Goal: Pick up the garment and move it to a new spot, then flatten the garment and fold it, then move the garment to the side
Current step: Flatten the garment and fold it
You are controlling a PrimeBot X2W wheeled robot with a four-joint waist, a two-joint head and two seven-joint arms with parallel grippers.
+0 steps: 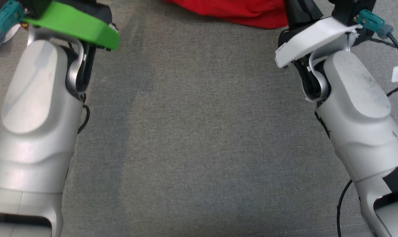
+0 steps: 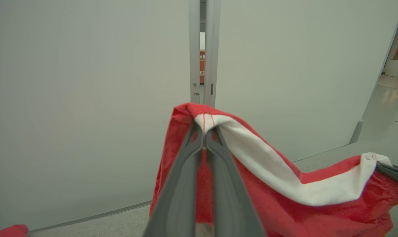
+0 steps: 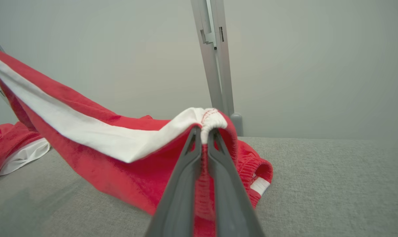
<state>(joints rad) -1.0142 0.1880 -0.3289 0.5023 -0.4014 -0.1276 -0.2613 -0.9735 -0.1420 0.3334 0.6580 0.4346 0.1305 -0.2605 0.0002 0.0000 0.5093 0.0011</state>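
Head view: the grey desk (image 1: 199, 131) fills the middle. The left forearm (image 1: 34, 115) is on one side and has a green cover (image 1: 77, 26) at its wrist. The right forearm (image 1: 360, 108) is on the other side and has a white cover (image 1: 310, 39). The red garment (image 1: 238, 11) shows between the two wrists, toward the far edge of the desk.

Left wrist view: the left end effector (image 2: 203, 133) is pinched tight on the white band (image 2: 268, 171) of the garment. The cloth is bunched over its tips and is up in the air there. From there the white band dips down and goes across to the right end effector (image 2: 383, 168), which holds the other end. The red part hangs down below the band. Behind it is a pale wall (image 2: 87, 98) with a grey post (image 2: 203, 49). A white plant pot (image 2: 395, 67) stands far off.

Right wrist view: the right end effector is pinched tight on the band too, with cloth puffed over its tips. The garment runs up and away from it, and its low part rests on the desk. More red and white cloth (image 3: 14, 151) lies on the desk near the wall. I cannot tell if it is part of the same garment.
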